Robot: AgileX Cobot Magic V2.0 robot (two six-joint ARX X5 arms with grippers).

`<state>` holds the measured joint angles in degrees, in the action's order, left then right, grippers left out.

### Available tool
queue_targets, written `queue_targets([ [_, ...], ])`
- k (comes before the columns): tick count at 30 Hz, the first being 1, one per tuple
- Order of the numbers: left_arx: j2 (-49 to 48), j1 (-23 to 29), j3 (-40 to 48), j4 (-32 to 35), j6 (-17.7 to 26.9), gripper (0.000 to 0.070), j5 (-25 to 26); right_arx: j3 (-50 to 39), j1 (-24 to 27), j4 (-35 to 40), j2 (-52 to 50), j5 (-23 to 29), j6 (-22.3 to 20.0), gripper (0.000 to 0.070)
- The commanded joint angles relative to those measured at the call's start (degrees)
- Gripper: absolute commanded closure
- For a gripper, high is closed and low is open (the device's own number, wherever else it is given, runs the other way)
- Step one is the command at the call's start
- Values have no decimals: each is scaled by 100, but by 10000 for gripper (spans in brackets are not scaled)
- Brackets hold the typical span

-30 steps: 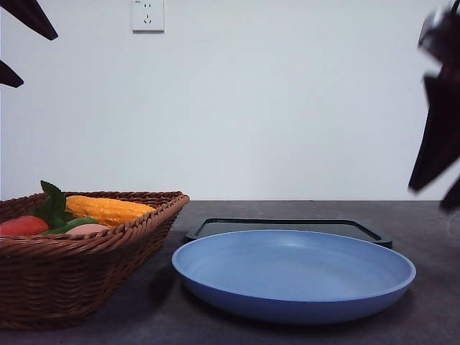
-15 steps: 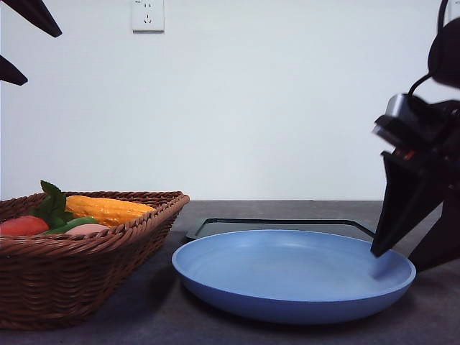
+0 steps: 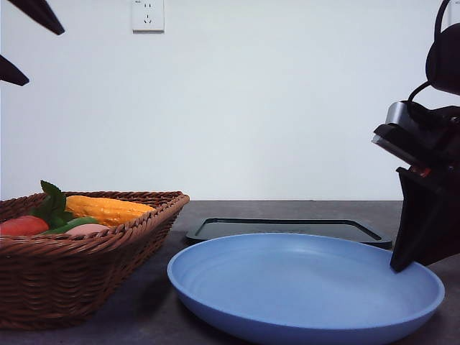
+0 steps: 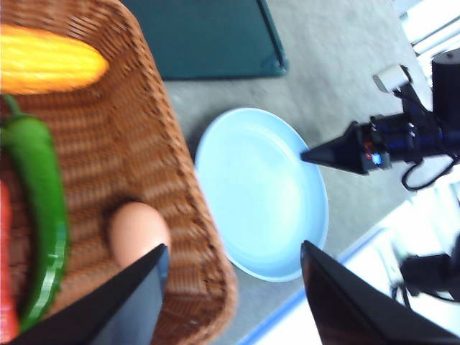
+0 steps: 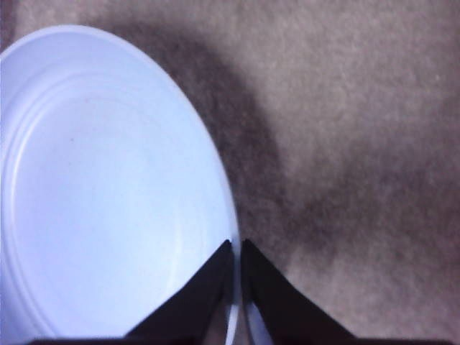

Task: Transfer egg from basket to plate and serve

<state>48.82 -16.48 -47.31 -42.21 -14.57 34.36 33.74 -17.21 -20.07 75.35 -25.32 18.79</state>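
Note:
The pinkish-tan egg [image 4: 139, 230] lies in the brown wicker basket [image 4: 180, 165] beside a green pepper; from the front the egg [image 3: 88, 229] peeks over the rim of the basket [image 3: 86, 273]. My left gripper [image 4: 233, 248] hangs open high above the basket, seen at the top left as the left gripper [image 3: 44, 57]. The blue plate [image 3: 302, 287] sits on the table right of the basket. My right gripper [image 5: 236, 244] is shut on the rim of the plate [image 5: 108, 180] at its right side, and the right gripper [image 3: 399, 267] touches that rim.
A flat black tray [image 3: 287, 228] lies just behind the plate. The basket also holds a corn cob [image 3: 108, 208], a red tomato [image 3: 21, 225] and a green pepper [image 4: 39, 201]. Bare grey table [image 5: 359, 144] extends to the right of the plate.
My right gripper came down from high at the right onto the plate's right rim and shut on it. The plate has since slid nearer and to the right. The left gripper barely moved.

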Motion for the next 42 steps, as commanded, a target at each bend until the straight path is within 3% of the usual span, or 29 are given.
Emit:
queue_targets([
  [1, 99, -162, -111, 117, -23, 309, -88, 39, -15, -8, -97, -13, 21, 700],
  [8, 757, -1053, -323, 109, 87, 294, -1105, 42, 113, -321, -801, -11, -1, 700],
  [14, 1452, -1736, -538, 112, 220, 171, -1646, 42, 190, -501, -1305, 41, -15, 700],
  [18, 1815, -2021, -680, 85, 205, 172, -2406, 42, 247, -602, -1563, 158, -15, 700],
  [24, 2333, -2173, -739, -17, 169, 174, -3147, 42, 394, -677, -1838, 159, -15, 700],
  [42, 3667, -2180, -739, 26, 232, 196, -3271, 42, 542, -713, -1895, 164, -122, 700],
])
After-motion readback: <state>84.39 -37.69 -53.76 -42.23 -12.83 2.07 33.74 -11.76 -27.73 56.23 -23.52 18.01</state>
